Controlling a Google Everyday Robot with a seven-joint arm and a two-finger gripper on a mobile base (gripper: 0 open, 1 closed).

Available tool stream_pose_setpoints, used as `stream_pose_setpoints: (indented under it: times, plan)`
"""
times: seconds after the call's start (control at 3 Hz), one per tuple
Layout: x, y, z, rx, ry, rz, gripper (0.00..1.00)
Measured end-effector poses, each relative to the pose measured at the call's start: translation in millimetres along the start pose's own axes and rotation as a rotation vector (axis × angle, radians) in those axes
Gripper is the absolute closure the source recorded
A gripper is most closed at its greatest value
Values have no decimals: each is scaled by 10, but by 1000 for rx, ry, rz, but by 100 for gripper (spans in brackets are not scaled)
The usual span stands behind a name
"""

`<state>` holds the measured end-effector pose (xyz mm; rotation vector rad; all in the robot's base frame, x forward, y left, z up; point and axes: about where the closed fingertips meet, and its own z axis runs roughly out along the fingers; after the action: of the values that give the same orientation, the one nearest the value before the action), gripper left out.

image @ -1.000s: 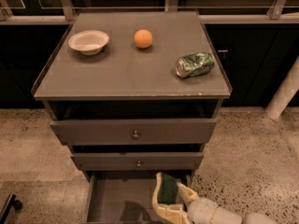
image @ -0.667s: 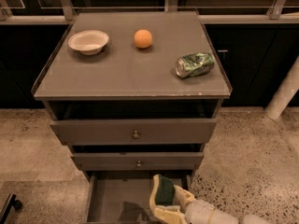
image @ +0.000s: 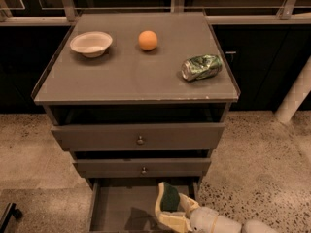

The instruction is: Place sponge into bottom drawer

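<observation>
The sponge, dark green on top, sits between the cream fingers of my gripper, which is shut on it at the bottom of the view. The gripper holds it just above the right part of the bottom drawer, which is pulled open and shows a flat grey inside. My white arm comes in from the lower right.
Two upper drawers with round knobs are shut above it. On the cabinet top stand a white bowl, an orange ball and a crushed green can. A white post stands at the right on speckled floor.
The gripper with the sponge has moved slightly left and lower over the open bottom drawer. Nothing on the cabinet top has moved.
</observation>
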<state>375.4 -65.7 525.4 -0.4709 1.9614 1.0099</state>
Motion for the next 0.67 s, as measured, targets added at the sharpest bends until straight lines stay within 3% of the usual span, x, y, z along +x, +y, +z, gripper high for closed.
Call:
stream_pose_setpoints:
  times: [0.67]
  plan:
    - [815, -850, 403, 46, 25, 222, 100]
